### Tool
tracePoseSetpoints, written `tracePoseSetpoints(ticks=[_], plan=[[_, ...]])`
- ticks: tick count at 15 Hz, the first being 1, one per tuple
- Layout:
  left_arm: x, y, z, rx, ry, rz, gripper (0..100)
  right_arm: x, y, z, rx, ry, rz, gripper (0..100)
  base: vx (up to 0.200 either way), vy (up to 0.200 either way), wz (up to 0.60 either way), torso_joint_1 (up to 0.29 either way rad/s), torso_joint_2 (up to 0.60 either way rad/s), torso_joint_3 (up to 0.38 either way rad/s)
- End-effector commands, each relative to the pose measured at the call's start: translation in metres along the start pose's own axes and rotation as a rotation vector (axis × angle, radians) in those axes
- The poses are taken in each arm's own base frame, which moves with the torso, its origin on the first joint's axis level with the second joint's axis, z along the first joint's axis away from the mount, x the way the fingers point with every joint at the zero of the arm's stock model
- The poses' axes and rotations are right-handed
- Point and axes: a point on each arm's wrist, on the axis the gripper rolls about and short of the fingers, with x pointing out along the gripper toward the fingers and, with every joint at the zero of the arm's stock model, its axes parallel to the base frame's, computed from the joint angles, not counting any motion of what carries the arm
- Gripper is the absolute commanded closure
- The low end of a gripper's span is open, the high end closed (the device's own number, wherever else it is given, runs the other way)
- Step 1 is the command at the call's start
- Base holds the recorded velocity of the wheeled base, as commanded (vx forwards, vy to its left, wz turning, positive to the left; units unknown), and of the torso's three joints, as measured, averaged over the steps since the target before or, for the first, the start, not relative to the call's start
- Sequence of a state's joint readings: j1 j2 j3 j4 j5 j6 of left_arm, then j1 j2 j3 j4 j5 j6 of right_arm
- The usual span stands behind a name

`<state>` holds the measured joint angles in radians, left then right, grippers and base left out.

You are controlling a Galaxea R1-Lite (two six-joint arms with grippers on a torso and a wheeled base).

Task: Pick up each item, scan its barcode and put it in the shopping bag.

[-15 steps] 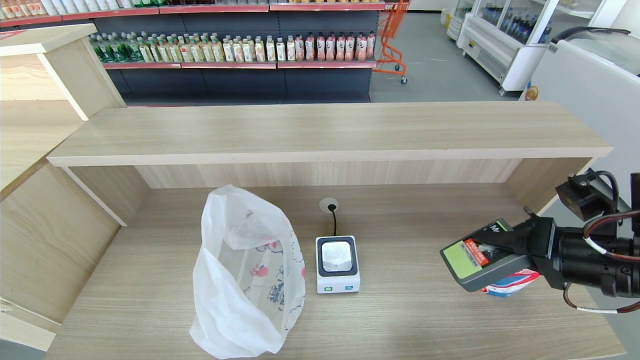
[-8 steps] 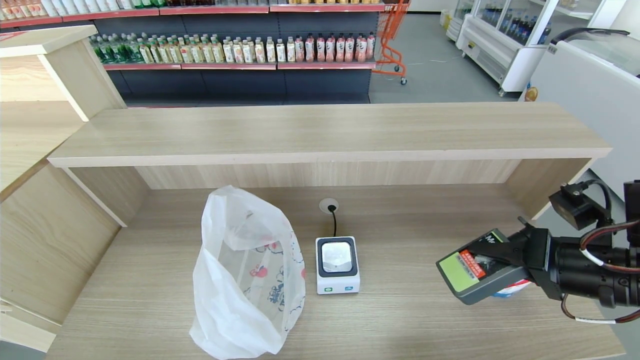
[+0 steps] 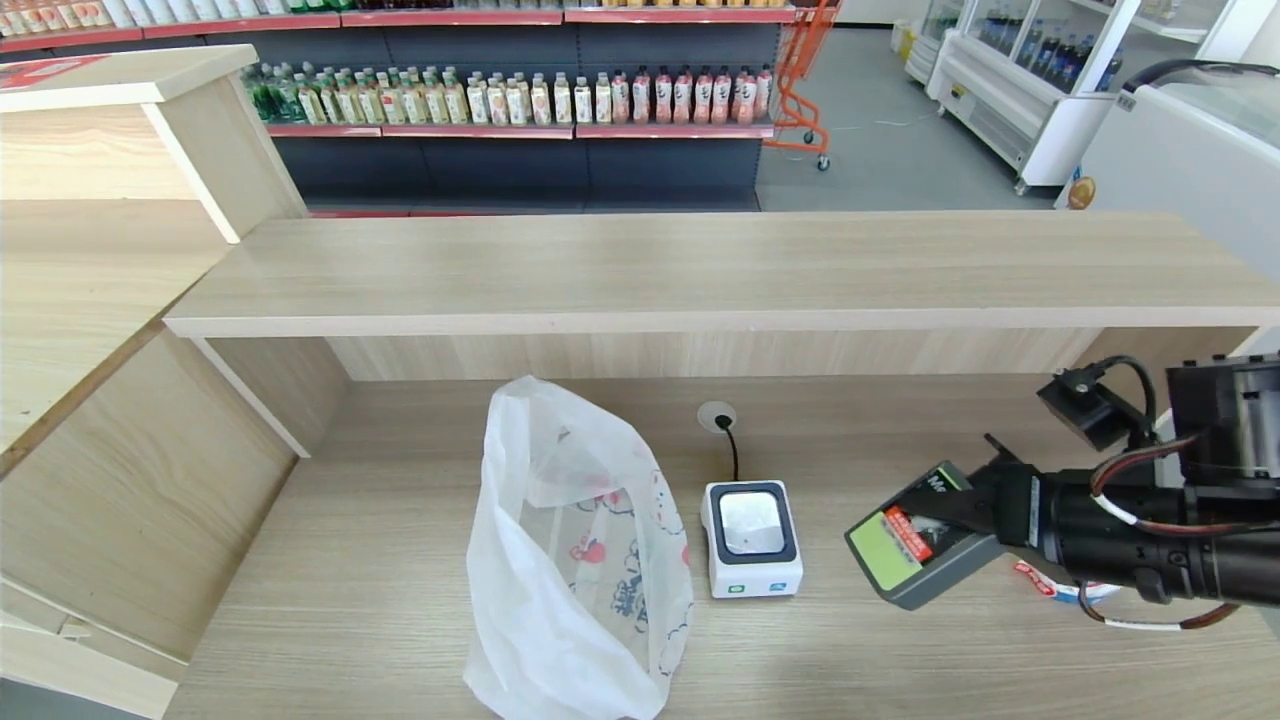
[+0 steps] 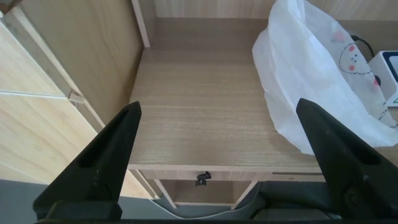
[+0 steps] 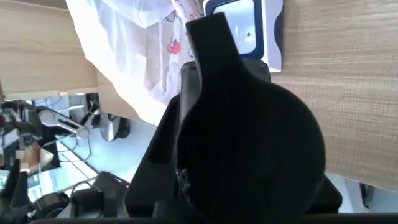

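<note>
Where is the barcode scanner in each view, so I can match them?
Head view: the barcode scanner stands on the counter between the shopping bag and the dark box in the right gripper.
Left wrist view: its white corner peeks out beyond the bag.
Right wrist view: it sits beside the bag.
Shared landmark: the shopping bag.
</note>
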<state>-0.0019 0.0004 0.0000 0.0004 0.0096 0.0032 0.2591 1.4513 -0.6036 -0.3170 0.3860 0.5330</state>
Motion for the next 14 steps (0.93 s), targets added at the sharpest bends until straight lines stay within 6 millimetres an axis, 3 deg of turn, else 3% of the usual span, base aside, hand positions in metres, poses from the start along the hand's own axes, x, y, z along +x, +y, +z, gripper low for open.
tracePoseSetpoints(ticks=[1,7,10,14], plan=[[0.0,0.0,0.0,0.0,-0.001,0.0,0,0.042,-0.013,0.007,-0.031,0.052,-0.074,100,0.0,0.0,0.0,0.0,0.0,0.0],[0.0,0.0,0.0,0.0,-0.001,0.002,0,0.112,-0.007,0.015,-0.087,0.074,-0.003,100,0.0,0.0,0.0,0.0,0.0,0.0],[0.0,0.0,0.0,0.0,-0.001,0.0,0,0.134,-0.001,0.003,-0.121,0.089,0.037,100,0.0,0.0,0.0,0.0,0.0,0.0],[0.0,0.0,0.0,0.0,-0.001,0.002,0,0.162,0.004,0.006,-0.208,0.089,0.063,100,0.0,0.0,0.0,0.0,0.0,0.0]])
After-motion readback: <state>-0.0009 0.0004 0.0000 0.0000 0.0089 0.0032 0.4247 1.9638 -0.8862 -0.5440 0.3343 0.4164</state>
